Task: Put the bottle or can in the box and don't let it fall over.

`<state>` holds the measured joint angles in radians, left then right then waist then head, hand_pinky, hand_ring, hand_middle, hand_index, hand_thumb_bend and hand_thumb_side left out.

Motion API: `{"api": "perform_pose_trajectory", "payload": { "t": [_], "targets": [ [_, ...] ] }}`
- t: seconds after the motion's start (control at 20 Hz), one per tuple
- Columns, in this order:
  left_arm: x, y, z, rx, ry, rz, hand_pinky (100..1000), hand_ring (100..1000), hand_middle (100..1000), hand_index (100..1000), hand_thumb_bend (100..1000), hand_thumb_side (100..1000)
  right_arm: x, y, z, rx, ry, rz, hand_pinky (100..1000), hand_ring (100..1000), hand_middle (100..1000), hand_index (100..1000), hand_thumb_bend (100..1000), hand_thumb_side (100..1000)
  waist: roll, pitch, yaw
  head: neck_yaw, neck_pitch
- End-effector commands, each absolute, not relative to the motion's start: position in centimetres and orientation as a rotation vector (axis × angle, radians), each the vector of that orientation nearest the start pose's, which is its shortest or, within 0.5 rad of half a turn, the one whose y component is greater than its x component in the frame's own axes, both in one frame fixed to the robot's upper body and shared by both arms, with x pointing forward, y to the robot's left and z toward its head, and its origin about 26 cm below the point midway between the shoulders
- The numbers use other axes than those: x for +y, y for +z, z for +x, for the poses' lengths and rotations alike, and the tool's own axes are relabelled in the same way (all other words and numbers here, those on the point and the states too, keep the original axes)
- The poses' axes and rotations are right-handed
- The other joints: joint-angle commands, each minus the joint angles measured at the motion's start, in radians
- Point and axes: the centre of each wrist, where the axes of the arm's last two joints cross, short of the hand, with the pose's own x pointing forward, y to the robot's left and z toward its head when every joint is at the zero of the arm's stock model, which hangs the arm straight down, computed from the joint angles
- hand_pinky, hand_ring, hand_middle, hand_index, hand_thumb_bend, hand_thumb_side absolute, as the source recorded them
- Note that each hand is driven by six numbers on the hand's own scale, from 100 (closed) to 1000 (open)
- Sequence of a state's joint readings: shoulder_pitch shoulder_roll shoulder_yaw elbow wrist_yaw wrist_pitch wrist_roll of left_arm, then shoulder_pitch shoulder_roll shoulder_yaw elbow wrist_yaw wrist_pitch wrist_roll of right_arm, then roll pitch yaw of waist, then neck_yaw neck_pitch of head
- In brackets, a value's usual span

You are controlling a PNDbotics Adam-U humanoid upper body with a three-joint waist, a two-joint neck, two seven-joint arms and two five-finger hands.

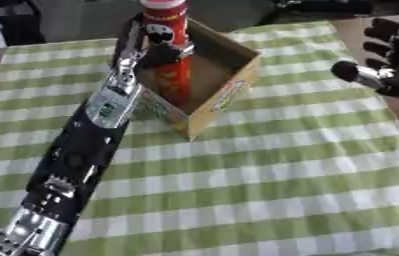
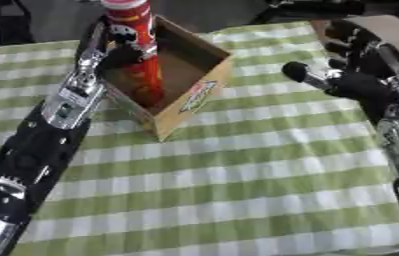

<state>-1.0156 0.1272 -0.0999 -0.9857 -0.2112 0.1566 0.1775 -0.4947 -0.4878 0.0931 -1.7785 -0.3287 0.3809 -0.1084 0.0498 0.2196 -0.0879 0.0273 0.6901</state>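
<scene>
Left hand (image 1: 154, 52) curled round the upright red can (image 1: 169, 45) inside the box (image 1: 229, 92); right hand (image 2: 360, 75) spread

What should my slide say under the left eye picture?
Left hand holds a red can upright inside the cardboard box.

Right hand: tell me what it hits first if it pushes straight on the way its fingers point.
Hard to say: the open right hand points its fingers left, toward the box's side. Depth is unclear.
</scene>
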Motion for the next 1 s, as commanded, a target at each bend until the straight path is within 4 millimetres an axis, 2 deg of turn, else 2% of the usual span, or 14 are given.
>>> {"api": "perform_pose_trajectory", "payload": {
  "t": [0.05, 0.25, 0.3, 0.35, 0.7, 1.0],
  "targets": [
    [15.2, 22.0, 47.6, -1.889, -0.398, 0.367, 1000, 781, 804, 827, 797, 262, -26.7, 22.9, 34.5, -1.857, 0.298, -0.074, 1000, 1000, 953, 963, 794, 200, -0.005, -0.030, 0.005, -0.012, 0.009],
    [17.0, 22.1, 46.8, -1.902, -0.390, 0.378, 1000, 782, 804, 829, 797, 255, -27.3, 22.5, 34.4, -1.845, 0.284, -0.093, 1000, 1000, 953, 962, 795, 201, -0.002, -0.046, 0.023, -0.031, 0.024],
    [17.5, 22.2, 46.4, -1.910, -0.396, 0.376, 1000, 783, 805, 831, 703, 350, -27.4, 22.4, 34.4, -1.842, 0.280, -0.098, 1000, 1000, 953, 962, 795, 201, -0.001, -0.051, 0.027, -0.036, 0.028],
    [18.0, 22.3, 46.0, -1.920, -0.411, 0.375, 1000, 784, 806, 833, 798, 258, -27.5, 22.4, 34.3, -1.840, 0.277, -0.103, 1000, 1000, 953, 962, 795, 201, 0.000, -0.055, 0.032, -0.042, 0.031],
    [22.1, 23.0, 42.0, -1.952, -0.472, 0.337, 1000, 786, 808, 827, 781, 248, -28.2, 22.2, 34.2, -1.835, 0.263, -0.126, 1000, 1000, 954, 962, 797, 202, -0.003, -0.074, 0.065, -0.083, 0.069],
    [25.4, 23.9, 37.7, -2.013, -0.469, 0.382, 1000, 777, 781, 818, 768, 228, -28.4, 22.1, 34.1, -1.833, 0.260, -0.137, 1000, 1000, 955, 963, 802, 206, -0.009, -0.077, 0.081, -0.087, 0.074]
  ]
}}
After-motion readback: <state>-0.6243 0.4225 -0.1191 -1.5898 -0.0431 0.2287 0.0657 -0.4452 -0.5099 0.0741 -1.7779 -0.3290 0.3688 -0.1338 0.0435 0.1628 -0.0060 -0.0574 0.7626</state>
